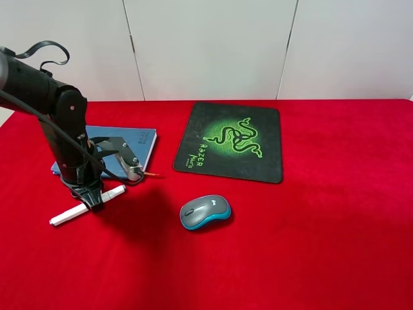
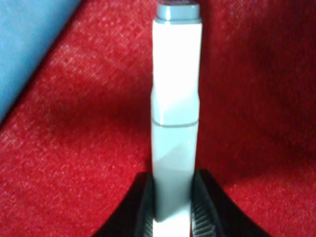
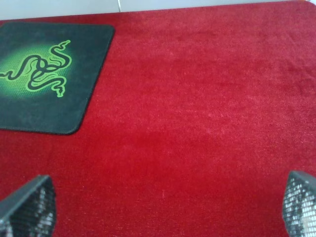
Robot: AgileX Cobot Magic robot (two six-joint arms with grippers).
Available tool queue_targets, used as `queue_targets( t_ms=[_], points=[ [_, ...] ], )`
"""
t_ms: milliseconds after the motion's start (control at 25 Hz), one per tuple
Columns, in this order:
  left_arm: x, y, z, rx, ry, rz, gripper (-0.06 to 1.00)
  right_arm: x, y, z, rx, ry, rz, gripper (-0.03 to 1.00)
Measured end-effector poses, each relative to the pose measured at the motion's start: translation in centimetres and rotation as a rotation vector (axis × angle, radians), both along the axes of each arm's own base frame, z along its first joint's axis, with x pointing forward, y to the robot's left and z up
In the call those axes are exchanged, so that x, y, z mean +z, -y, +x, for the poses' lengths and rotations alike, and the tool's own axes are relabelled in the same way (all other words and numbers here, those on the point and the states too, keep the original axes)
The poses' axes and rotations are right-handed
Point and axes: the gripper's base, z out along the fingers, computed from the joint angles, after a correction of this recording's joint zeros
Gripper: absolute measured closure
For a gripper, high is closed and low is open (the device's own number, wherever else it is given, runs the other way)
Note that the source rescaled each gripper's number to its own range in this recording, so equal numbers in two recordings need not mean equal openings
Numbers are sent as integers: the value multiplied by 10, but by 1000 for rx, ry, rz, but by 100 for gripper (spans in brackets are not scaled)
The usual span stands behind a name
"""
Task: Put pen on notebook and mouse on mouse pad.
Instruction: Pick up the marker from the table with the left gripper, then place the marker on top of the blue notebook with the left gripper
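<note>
The white pen (image 1: 71, 214) lies slantwise on the red cloth just in front of the slate-blue notebook (image 1: 139, 139). My left gripper (image 1: 95, 201) is down over the pen's middle. In the left wrist view its two black fingers press both sides of the pen (image 2: 176, 98), with a corner of the notebook (image 2: 24, 39) beside it. The grey and blue mouse (image 1: 205, 212) sits on the cloth in front of the black mouse pad (image 1: 232, 142). My right gripper (image 3: 165, 202) is open over bare cloth, with the mouse pad (image 3: 44, 74) ahead of it.
A red cloth (image 1: 335, 213) covers the whole table, and a white panelled wall stands behind it. The orange ribbon (image 1: 153, 174) sticks out from the notebook's near corner. The right arm does not show in the exterior high view.
</note>
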Motion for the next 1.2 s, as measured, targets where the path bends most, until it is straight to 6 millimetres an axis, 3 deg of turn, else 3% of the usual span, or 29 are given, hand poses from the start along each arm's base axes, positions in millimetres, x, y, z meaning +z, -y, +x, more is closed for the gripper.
queue_targets(
  t_ms=[400, 880, 1200],
  points=[
    [5, 1, 2, 2, -1, 3, 94, 0, 0, 0, 0, 0, 0, -3],
    [81, -10, -12, -30, 50, 46, 94, 0, 0, 0, 0, 0, 0, -3],
    [118, -10, 16, -114, 117, 40, 94, 0, 0, 0, 0, 0, 0, -3]
  ],
)
